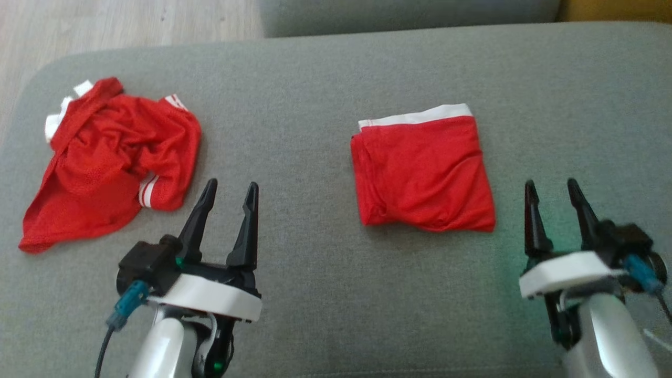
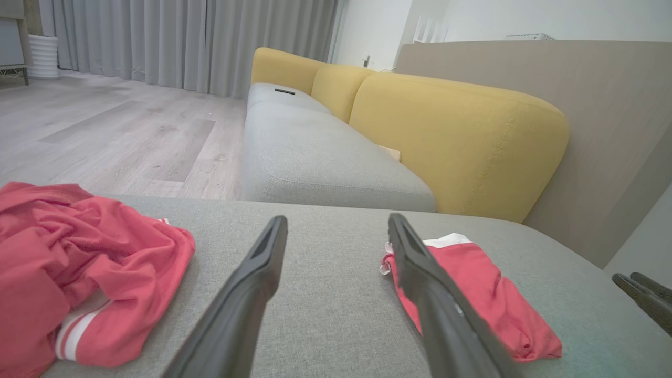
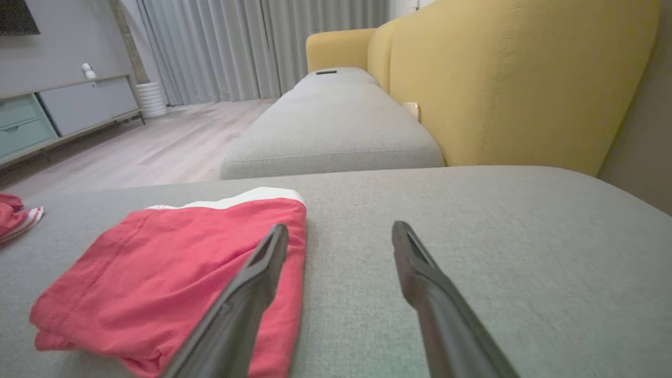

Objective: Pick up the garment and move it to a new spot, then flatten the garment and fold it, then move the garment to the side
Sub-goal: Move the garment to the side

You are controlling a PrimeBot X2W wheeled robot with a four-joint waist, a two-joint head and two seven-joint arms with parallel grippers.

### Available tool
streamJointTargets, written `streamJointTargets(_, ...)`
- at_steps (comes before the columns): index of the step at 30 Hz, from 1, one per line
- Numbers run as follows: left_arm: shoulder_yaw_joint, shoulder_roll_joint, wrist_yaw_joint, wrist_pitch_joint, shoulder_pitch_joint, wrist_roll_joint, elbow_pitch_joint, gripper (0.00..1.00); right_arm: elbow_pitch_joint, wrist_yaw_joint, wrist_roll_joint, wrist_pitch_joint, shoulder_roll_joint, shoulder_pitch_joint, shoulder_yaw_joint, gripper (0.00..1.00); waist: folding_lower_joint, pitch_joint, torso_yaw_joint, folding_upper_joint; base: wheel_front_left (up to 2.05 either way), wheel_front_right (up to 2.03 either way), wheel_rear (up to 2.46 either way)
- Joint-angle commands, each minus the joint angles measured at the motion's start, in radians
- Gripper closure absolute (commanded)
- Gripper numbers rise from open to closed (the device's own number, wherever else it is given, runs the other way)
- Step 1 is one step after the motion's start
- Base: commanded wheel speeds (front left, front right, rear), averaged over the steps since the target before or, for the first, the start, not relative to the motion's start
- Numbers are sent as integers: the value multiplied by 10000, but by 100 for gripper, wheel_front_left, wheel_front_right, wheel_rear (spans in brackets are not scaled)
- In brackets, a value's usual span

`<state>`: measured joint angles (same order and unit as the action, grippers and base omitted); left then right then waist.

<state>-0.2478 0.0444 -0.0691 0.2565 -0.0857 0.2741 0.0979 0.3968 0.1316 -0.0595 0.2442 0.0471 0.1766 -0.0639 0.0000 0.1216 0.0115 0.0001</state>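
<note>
A crumpled red garment (image 1: 110,157) with white stripes lies in a heap at the left of the grey cushion (image 1: 315,79); the left wrist view has it at lower left (image 2: 79,273). A second red garment (image 1: 422,173) with a white waistband lies folded flat in a rectangle right of centre, also seen from both wrists (image 2: 488,294) (image 3: 173,273). My left gripper (image 1: 232,184) hovers open just right of the heap, with nothing between its fingers (image 2: 337,218). My right gripper (image 1: 550,182) stands open and empty beside the folded garment's right edge (image 3: 340,226).
Another grey seat (image 2: 315,152) with a yellow backrest (image 2: 457,142) continues beyond the cushion's far edge. Wooden floor (image 1: 105,26) lies past the cushion's rounded left corner. Bare cushion separates the two garments.
</note>
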Motion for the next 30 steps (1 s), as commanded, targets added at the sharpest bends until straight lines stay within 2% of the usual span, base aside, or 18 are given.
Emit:
streamJointTargets(1,236,58,22,53,-498,-58,-397,0,-119,-9,92,-175,32,722,302,0,0,234,127,-1,0,0,0)
streamJointTargets(11,-98,58,40,53,-960,13,-342,0,1832,-9,20,-1255,31,2225,177,0,0,858,725,-1,0,0,0)
streamJointTargets(17,-135,58,115,53,-1062,37,-301,0,2843,-9,180,-1435,31,2877,187,0,0,1003,1013,-1,0,0,0)
streamJointTargets(23,-248,58,198,53,-1086,82,-332,0,3521,-9,435,-1532,31,3277,50,0,0,1099,1130,-1,0,0,0)
streamJointTargets(28,-319,58,241,53,-1114,120,-360,0,4322,-9,244,-1985,31,3634,-142,0,0,1190,1158,-1,0,0,0)
streamJointTargets(30,-300,58,250,53,-1116,107,-356,0,4641,-9,-11,-2125,31,3769,125,0,0,1194,1108,-1,0,0,0)
